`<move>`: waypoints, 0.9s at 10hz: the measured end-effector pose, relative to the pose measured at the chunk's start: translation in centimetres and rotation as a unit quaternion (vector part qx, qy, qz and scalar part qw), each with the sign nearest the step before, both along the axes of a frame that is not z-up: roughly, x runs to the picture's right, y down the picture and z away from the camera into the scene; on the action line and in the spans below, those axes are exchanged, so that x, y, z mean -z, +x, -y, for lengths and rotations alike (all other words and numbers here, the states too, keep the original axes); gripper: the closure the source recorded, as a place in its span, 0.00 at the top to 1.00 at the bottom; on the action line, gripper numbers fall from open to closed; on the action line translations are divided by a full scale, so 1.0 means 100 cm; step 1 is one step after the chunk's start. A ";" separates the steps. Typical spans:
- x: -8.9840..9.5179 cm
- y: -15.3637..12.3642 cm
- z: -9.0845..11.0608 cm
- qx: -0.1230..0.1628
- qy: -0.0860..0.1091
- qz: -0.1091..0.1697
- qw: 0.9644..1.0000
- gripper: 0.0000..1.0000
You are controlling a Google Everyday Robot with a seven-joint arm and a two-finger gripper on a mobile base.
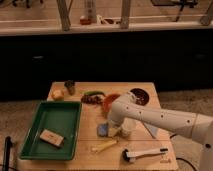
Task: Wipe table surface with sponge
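Observation:
The light wooden table surface [90, 139] fills the middle of the camera view. The blue-grey sponge [103, 130] is at my gripper's end, just right of the green tray. My white arm reaches in from the right, and my gripper [113, 128] is down at the table, right against the sponge's right side. The arm's white wrist hides the gripper's end.
A green tray [60, 117] with a tan block [51, 138] sits at the left. A black-and-white brush [145, 154] lies at the front right and a yellowish stick [104, 146] in front of the sponge. A dark bowl [139, 95], red and green items [100, 96], a small cup [70, 86] and a yellow object [57, 94] stand at the back.

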State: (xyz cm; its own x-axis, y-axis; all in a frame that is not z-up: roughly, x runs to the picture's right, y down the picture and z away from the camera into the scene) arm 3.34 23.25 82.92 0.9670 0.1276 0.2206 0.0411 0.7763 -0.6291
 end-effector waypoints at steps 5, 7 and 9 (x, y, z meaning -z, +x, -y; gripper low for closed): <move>0.002 -0.034 0.014 0.026 0.011 0.033 0.999 0.00; 0.002 -0.055 0.020 0.044 0.013 0.052 0.998 0.00; 0.004 -0.080 0.019 0.071 0.009 0.082 0.994 0.00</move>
State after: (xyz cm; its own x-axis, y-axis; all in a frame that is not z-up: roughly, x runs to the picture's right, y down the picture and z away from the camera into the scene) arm -4.67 21.32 82.56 0.9260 -0.0127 0.3773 0.2515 0.7661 -0.5915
